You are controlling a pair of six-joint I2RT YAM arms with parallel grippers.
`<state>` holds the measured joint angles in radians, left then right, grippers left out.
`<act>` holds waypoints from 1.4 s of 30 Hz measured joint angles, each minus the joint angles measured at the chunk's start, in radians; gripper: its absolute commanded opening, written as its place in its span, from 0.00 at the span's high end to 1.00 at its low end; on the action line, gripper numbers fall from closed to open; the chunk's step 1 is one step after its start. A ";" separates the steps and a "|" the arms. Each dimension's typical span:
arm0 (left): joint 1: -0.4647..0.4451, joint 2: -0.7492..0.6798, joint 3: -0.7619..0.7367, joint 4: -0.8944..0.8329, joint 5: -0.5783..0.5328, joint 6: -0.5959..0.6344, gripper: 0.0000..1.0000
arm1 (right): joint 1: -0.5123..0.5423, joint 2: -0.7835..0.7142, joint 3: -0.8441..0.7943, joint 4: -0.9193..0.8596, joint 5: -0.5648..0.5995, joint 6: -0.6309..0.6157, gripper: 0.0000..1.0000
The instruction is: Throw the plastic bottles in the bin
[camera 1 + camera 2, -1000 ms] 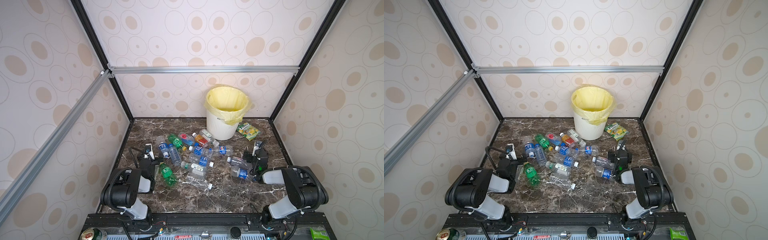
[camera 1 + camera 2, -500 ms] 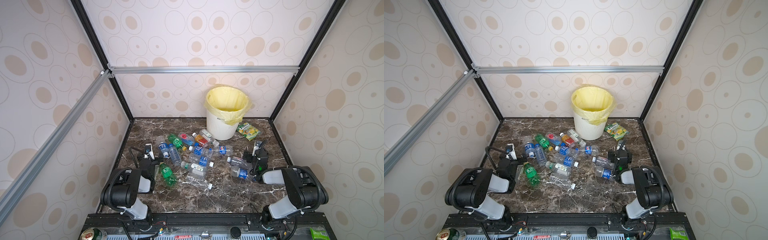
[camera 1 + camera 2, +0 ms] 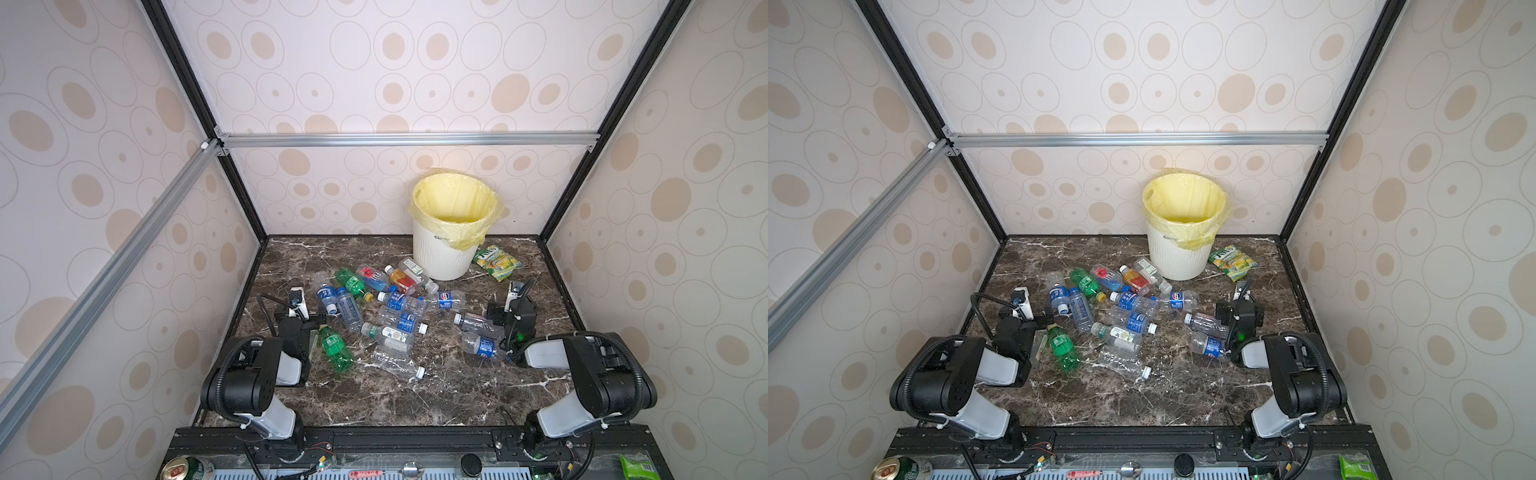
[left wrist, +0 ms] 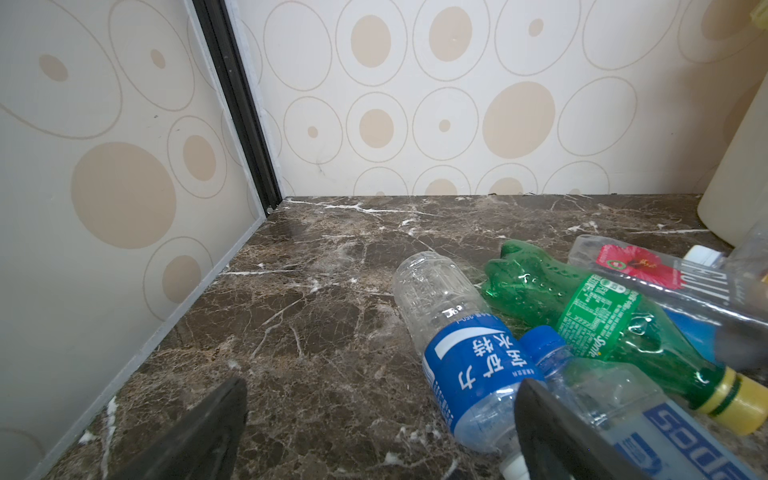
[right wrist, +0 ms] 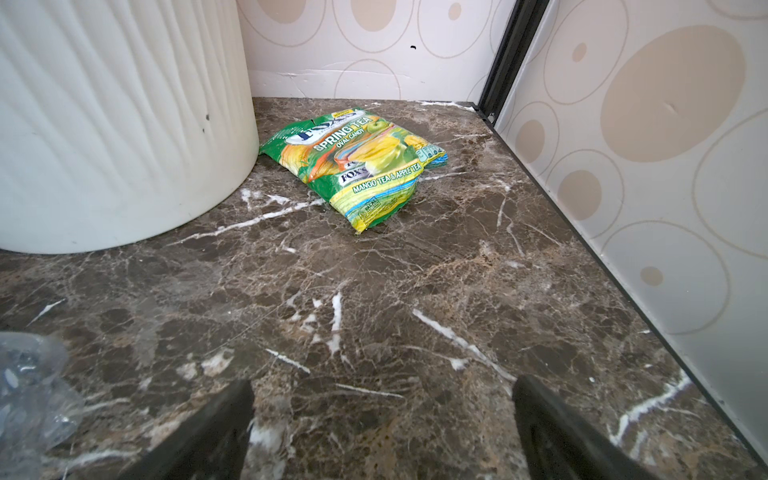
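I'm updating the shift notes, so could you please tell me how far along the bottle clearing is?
Done: nothing visible; no bottle shows inside the yellow-lined bin. In hand: nothing; the left hand and right hand both stand open and empty, low beside the pile. Left: all the plastic bottles, lying on the marble tabletop.

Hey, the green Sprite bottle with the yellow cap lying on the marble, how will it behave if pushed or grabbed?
The green Sprite bottle lies on its side, so a push would probably roll it. It looks empty, so likely light. Thin see-through plastic may dent under a squeeze.
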<state>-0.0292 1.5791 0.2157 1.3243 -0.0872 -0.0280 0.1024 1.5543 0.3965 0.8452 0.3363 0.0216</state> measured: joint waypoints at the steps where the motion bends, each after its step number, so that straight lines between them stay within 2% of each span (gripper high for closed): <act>1: 0.000 0.000 0.000 0.000 0.000 0.000 0.01 | 0.000 0.000 0.000 0.000 0.000 0.000 0.00; 6: 0.000 0.000 0.000 0.000 -0.002 0.000 0.01 | 0.000 0.000 0.000 0.000 0.000 0.000 0.00; 20: -0.005 -0.034 0.006 -0.049 -0.105 -0.009 0.01 | 0.000 0.000 0.000 0.000 0.000 0.000 0.00; 27: -0.013 -0.203 0.063 -0.220 -0.126 -0.014 0.01 | 0.000 0.000 0.000 0.000 0.000 0.000 0.00; 34: -0.031 -0.409 0.111 -0.422 -0.162 -0.070 0.01 | 0.000 -0.002 0.000 0.000 -0.005 -0.003 0.00; 37: -0.058 -0.478 0.125 -0.492 -0.162 -0.079 0.01 | 0.000 -0.077 0.018 -0.122 -0.031 -0.012 0.00; 42: -0.127 -0.533 0.167 -0.583 -0.157 -0.111 0.01 | 0.000 -0.238 0.248 -0.482 -0.021 -0.005 0.00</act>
<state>-0.1566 1.0458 0.3832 0.7410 -0.2440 -0.1390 0.1024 1.3167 0.6449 0.3630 0.3157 0.0162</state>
